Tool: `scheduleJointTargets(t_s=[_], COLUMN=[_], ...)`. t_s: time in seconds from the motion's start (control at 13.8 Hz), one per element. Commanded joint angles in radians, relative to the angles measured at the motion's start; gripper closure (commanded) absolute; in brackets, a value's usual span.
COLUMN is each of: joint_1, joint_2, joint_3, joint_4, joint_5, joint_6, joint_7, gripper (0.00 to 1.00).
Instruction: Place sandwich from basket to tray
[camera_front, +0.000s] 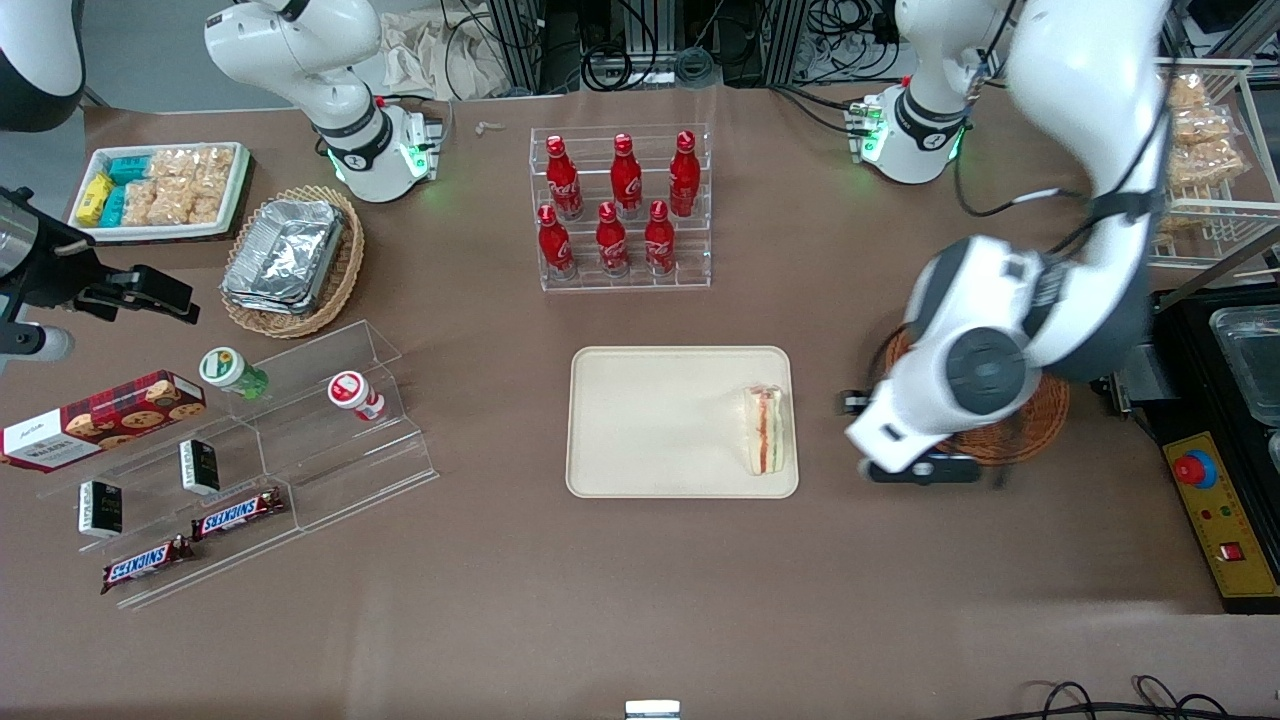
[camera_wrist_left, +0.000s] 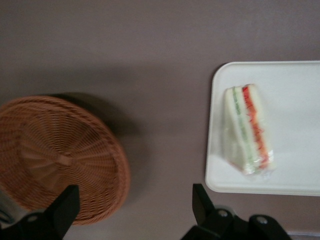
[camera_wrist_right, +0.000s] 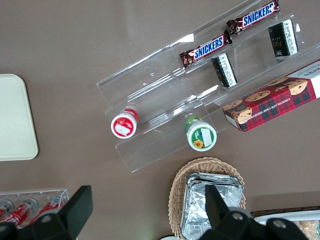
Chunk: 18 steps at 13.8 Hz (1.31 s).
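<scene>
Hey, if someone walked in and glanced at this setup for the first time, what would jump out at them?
Probably the sandwich, lying alone on the tray at its edge toward the working arm. Next, the big white arm, its open tool hanging over bare table between the tray and the empty basket. The red bottles in their clear rack, farther from the front camera than the tray, also catch the eye.

The sandwich (camera_front: 767, 430) lay in glossy clear wrap on the smooth, matt cream tray (camera_front: 650, 420). Beside the tray, the basket (camera_wrist_left: 55, 155) was rough reddish-brown woven wicker. The gripper (camera_wrist_left: 135, 210), above the matt brown table cover (camera_front: 600, 600) between basket and tray, had spread matt black fingers (camera_wrist_left: 67, 205).
</scene>
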Motion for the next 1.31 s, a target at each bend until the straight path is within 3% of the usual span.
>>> scheduleJointTargets(t_s=[0.0,0.22,0.8,0.94,1.09,1.23], joint_1=[0.080,0.161,0.221,0.255,0.285,0.285], joint_2=[-0.093,-0.152,-0.161,-0.161,-0.160,-0.155], joint_3=[-0.007,-0.006,0.001,0.001,0.001,0.002], joint_4=[-0.022,-0.015,0.080,0.080,0.093,0.110], joint_5=[-0.010,-0.012,-0.018,-0.028,-0.106,-0.093], joint_6=[-0.039,-0.043,-0.111,-0.108,-0.108,-0.111], joint_7=[0.124,0.195,0.062,0.138,0.253,0.241], gripper=[0.00,0.00,0.00,0.00,0.00,0.00])
